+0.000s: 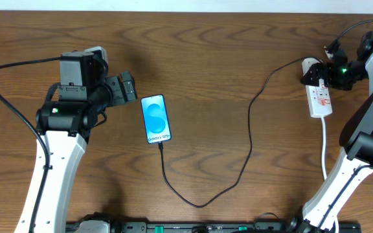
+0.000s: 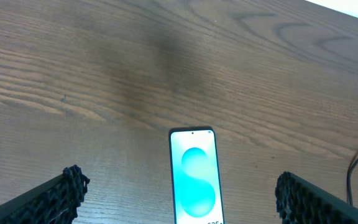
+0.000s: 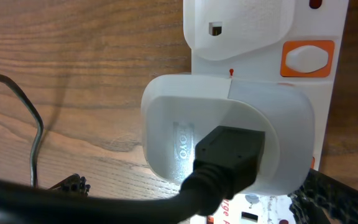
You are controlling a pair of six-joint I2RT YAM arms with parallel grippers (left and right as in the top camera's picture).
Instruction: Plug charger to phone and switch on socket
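The phone [image 1: 155, 118] lies flat left of centre, its blue-and-white screen lit. The black charger cable [image 1: 250, 129] meets the phone's near end, loops toward the front edge, then runs up to a white adapter [image 1: 311, 69] seated in the white socket strip [image 1: 321, 98]. My left gripper [image 1: 129, 87] is open, hovering just left of the phone; in the left wrist view the phone [image 2: 193, 177] lies between the fingers [image 2: 179, 190]. My right gripper [image 1: 329, 72] is open at the adapter [image 3: 166, 124]; its fingers [image 3: 197, 190] straddle it. An orange switch [image 3: 306, 57] sits beside the adapter.
The strip's white cord [image 1: 324, 145] runs toward the front edge beside my right arm's base. The wooden table [image 1: 225, 39] stretches bare at the back. A black rail [image 1: 206, 226] lines the front edge.
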